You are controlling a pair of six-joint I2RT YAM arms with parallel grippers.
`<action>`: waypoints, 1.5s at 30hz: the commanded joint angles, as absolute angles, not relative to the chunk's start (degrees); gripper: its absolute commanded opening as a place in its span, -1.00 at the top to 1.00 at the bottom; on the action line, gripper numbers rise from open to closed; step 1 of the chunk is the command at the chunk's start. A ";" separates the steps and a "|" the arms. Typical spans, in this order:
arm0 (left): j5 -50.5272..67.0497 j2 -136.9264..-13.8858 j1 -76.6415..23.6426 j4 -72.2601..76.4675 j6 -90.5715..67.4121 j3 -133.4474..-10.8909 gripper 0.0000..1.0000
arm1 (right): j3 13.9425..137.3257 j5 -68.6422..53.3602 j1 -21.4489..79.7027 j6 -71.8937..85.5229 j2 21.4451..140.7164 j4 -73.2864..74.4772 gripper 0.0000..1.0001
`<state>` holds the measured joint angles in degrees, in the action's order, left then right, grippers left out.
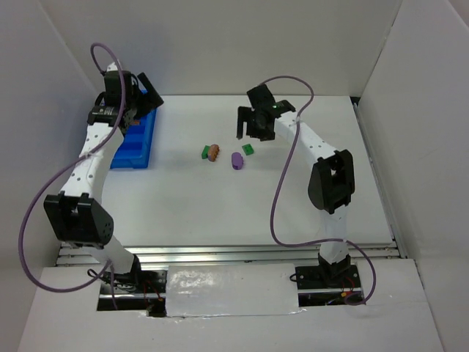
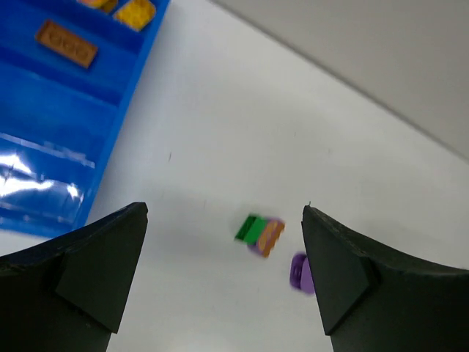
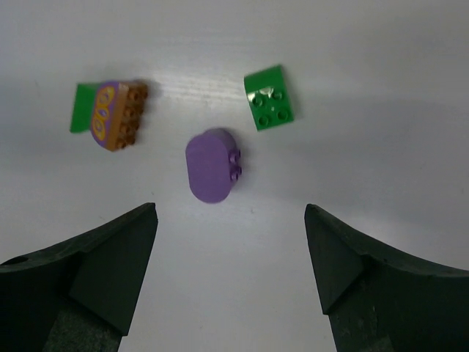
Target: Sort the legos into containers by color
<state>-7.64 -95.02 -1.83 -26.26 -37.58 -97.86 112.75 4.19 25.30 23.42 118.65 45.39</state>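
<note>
Right end effector (image 3: pixel 229 213) open wide, empty, purple oval (image 3: pixel 212 165) just ahead, long axis twd it, studs sideways

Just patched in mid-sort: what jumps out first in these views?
The bright blue bin at the table's far left catches the eye first, with the left gripper open near it. Next comes a small cluster mid-table: a purple oval, a green block and a brown studded piece lying against a second green block. The right gripper hangs open close by the oval.
</note>
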 commanded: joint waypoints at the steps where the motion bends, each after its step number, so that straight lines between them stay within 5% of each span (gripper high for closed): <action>1: -7.47 -89.32 -4.91 -31.37 -34.98 -91.17 -0.98 | 107.24 4.83 28.12 23.38 114.26 44.22 -0.76; 11: 0.26 -87.36 -7.38 -45.08 -30.60 -93.69 -0.99 | 110.04 11.84 31.37 23.55 116.45 46.66 -0.71; 23: -1.05 -87.71 -8.00 -43.33 -31.02 -89.83 -0.99 | 119.61 14.69 34.19 22.33 124.62 50.44 -0.67; 45: 1.14 -92.02 -9.75 -44.91 -30.06 -91.41 -0.98 | 110.13 12.57 33.49 20.57 130.96 42.37 -0.48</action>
